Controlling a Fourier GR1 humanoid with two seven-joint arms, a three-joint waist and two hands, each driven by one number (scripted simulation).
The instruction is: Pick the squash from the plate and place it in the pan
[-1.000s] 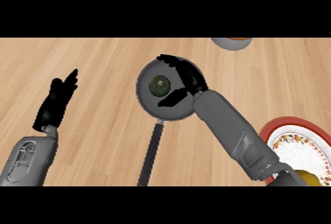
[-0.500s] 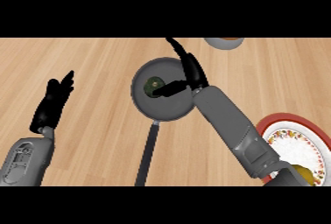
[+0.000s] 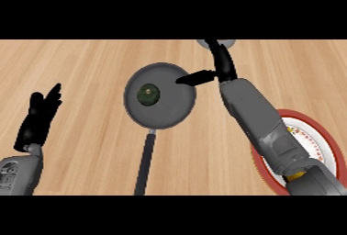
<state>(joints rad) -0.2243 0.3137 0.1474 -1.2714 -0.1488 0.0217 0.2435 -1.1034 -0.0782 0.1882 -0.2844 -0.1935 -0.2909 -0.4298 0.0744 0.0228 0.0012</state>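
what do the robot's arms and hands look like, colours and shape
Both forearms are grey, smooth and blocky, each ending in a black hand with slim fingers and a thumb. The right hand sits on a long grey forearm. The left hand joins a grey forearm with darker panel lines. No cables show.

1. The counter (image 3: 88,59) is light tan wood with fine darker grain lines running across it.
2. The pan (image 3: 169,110) is dull dark grey inside, with a paler grey rim and a black handle.
3. The squash (image 3: 148,94) is dark green, mottled with small yellowish speckles.
4. The plate (image 3: 324,133) has a red rim and a white centre with a faint ring of small coloured marks.
5. The left hand (image 3: 39,120) and the right hand (image 3: 218,66) are black, on grey forearms.
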